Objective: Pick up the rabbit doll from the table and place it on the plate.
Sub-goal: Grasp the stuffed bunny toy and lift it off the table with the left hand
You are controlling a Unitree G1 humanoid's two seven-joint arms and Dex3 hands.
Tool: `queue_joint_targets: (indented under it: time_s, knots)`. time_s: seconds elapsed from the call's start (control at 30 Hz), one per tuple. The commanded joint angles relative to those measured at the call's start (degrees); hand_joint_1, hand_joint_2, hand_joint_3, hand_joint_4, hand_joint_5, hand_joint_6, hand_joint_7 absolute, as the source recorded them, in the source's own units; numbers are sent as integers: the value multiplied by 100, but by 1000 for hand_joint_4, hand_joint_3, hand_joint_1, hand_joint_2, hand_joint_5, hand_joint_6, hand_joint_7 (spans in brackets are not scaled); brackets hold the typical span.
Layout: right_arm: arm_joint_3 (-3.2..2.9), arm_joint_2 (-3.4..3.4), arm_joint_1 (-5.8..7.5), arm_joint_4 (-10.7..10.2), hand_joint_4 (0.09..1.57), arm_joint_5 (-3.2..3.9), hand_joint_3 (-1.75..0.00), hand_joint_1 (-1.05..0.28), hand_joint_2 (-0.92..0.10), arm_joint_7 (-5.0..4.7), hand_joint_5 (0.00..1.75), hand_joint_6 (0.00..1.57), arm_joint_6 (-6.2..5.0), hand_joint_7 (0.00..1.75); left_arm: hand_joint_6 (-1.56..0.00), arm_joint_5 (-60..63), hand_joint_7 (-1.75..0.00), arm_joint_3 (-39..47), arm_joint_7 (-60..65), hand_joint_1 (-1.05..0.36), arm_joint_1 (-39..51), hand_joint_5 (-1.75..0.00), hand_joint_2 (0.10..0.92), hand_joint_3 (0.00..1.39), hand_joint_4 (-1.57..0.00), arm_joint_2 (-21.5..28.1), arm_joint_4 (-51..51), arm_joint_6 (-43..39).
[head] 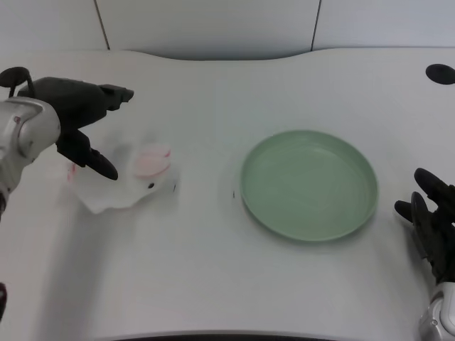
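Observation:
The rabbit doll [128,181] is white with pink ears and lies on the table left of centre. My left hand [82,117] hovers over its left end with fingers spread apart, the thumb low in front of the doll's rear and the other fingers stretched out above it. I cannot see it gripping the doll. The pale green plate [309,183] sits to the right of the doll with nothing on it.
My right hand [434,224] rests at the lower right corner, just beyond the plate's rim. A black round mark [440,73] sits at the far right of the table. The table's front edge runs along the bottom.

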Motion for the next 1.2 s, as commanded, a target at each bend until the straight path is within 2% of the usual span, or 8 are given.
queue_joint_targets:
  time_s: [0.03,0.17,0.3,0.47,0.7,0.83,1.07,1.2]
  knots:
    - [-90,-38,127,-41,915,96,-270,-364,-921,61,462,924,-157,9,-133,49,-45,-192,156,-1048,-248,-64,880,3,-134,-172,573,87]
    - [-86,-31,186,-56,920,55,-250,-364,-921,17,451,920,-213,6,-134,108,-38,-424,243,-1048,-396,-63,877,1,-139,-397,1034,139]
    - [-21,-46,234,-76,913,-57,-249,-362,-921,-160,431,914,-205,2,-143,141,-36,-631,322,-1048,-469,-61,879,1,-140,-553,1314,204]
    - [6,-36,309,-116,919,-41,-261,-356,-921,-153,410,897,-321,0,-168,156,-39,-829,454,-1048,-460,-61,878,0,-155,-701,1545,348]
    - [-38,-26,373,-149,931,74,-267,-346,-921,57,395,890,-431,0,-176,396,-32,-1201,807,-1048,-420,-52,885,2,-148,-867,1708,490]
    - [-48,-37,389,-136,944,65,-263,-349,-921,57,393,895,-468,4,-173,459,-24,-1308,900,-1045,-406,-47,874,0,-144,-958,1776,601]
    - [-173,63,420,-209,952,267,-253,-353,-921,339,388,896,-485,4,-129,650,0,-1565,1369,-990,-341,-31,875,5,-124,-1014,1843,674]
    - [-162,45,469,-231,936,223,-259,-347,-921,336,379,896,-531,3,-106,738,-1,-1666,1657,-993,-285,-19,888,7,-105,-1100,1880,773]
